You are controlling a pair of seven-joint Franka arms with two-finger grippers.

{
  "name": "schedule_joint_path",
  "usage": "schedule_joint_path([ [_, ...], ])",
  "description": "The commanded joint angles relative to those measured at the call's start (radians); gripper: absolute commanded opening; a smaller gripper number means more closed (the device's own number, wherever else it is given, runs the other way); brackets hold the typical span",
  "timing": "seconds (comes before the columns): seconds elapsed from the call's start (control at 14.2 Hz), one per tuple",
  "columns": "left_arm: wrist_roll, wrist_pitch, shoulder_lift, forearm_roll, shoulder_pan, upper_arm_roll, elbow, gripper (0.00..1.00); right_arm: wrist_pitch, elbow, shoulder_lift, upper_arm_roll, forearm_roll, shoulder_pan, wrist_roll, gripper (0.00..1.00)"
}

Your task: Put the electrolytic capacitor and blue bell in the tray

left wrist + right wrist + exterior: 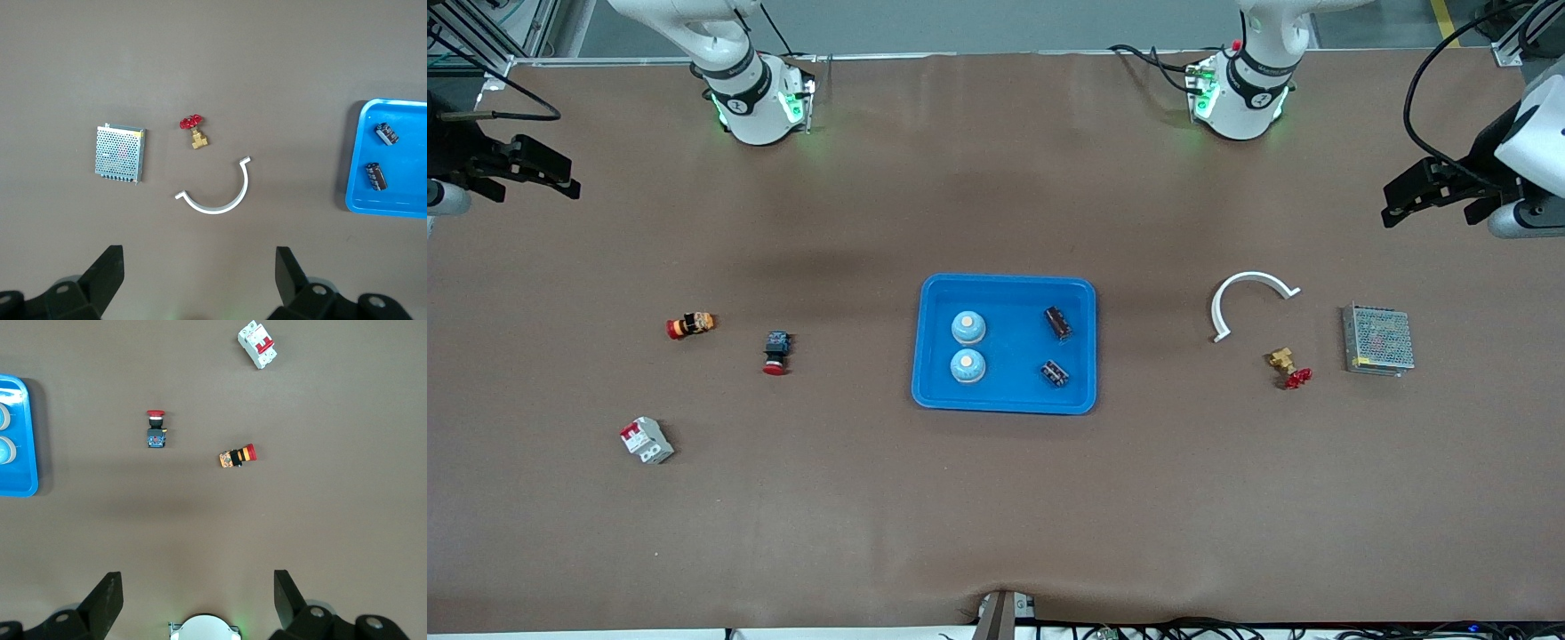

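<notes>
The bright-blue tray (1009, 400) lies mid-table. Inside it stand two blue bells (967, 327) (967, 365) toward the right arm's end, and two dark electrolytic capacitors (1058, 323) (1055, 373) lie toward the left arm's end. The left wrist view shows the tray's edge (353, 170) with both capacitors (386, 133) (377, 176). The right wrist view shows the tray's corner (23, 463) and the bells' edges (4, 449). My left gripper (1416, 191) (199, 280) hangs open and empty over the table's left-arm end. My right gripper (534, 169) (199, 600) hangs open and empty over the right-arm end.
Toward the left arm's end lie a white curved strip (1249, 283), a brass valve with a red handle (1288, 366) and a grey mesh box (1378, 340). Toward the right arm's end lie a red push-button (775, 352), an orange-red switch (691, 325) and a white circuit breaker (647, 440).
</notes>
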Motion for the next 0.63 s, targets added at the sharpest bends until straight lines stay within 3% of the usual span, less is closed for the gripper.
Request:
schedule_joint_path([
  [0.0,-0.040,0.022,-0.029,-0.019,0.001,-0.012,-0.028,1.00,0.012,-0.023,-0.019,0.020,-0.018,-0.022,-0.013,1.00],
  [0.56,-0.056,0.025,-0.016,-0.010,0.007,-0.023,-0.016,1.00,0.011,-0.023,-0.019,0.020,-0.018,-0.020,-0.013,1.00],
])
